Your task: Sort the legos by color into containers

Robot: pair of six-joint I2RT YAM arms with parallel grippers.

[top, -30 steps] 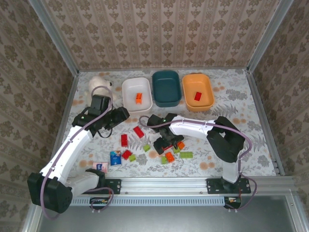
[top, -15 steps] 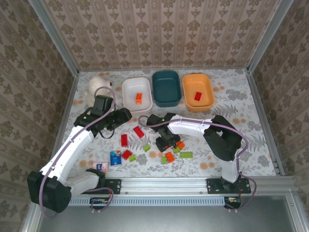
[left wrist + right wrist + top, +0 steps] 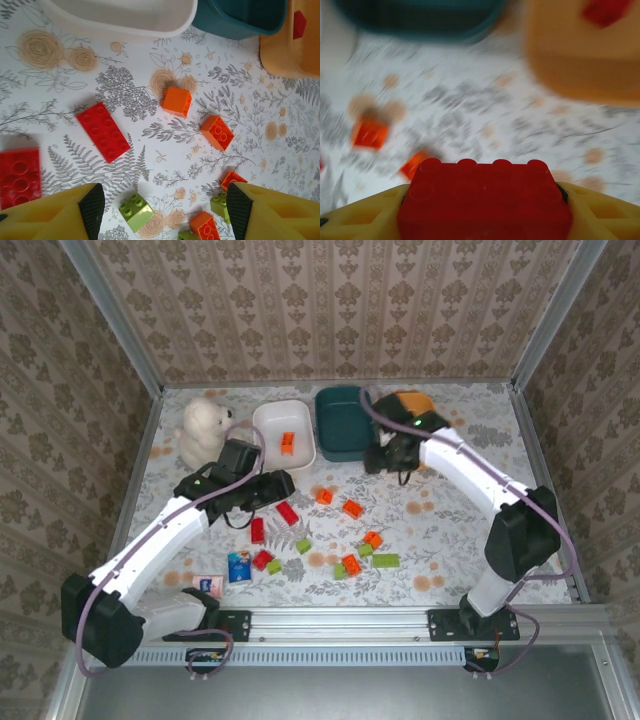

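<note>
Just short of the orange tub [image 3: 580,75], on its near side, the right gripper [image 3: 387,454] has its jaws closed on a red brick [image 3: 485,200]. The yellow fingers [image 3: 365,212] press on the brick's two short ends. Its long axis therefore runs across the jaws from finger to finger, and a row of four studs shows along the edge facing the tub.

In the blurred right wrist view the orange tub lies ahead of the jaws and off to their right. The teal tub [image 3: 420,20] lies ahead and to their left. A red piece [image 3: 605,11] already sits inside the orange tub, so I judge that this is where the held brick belongs. The move would then turn on carrying the brick forward and rightward until it clears the tub's near wall.

The right arm is much the nearer to that tub. The left gripper [image 3: 272,486] is well apart from it, on the near side of the white tub [image 3: 272,420], and its jaws stand open and empty. Loose bricks lie on the tabletop [image 3: 150,100] under it, among them a flat red brick [image 3: 103,131] lying on a diagonal.
</note>
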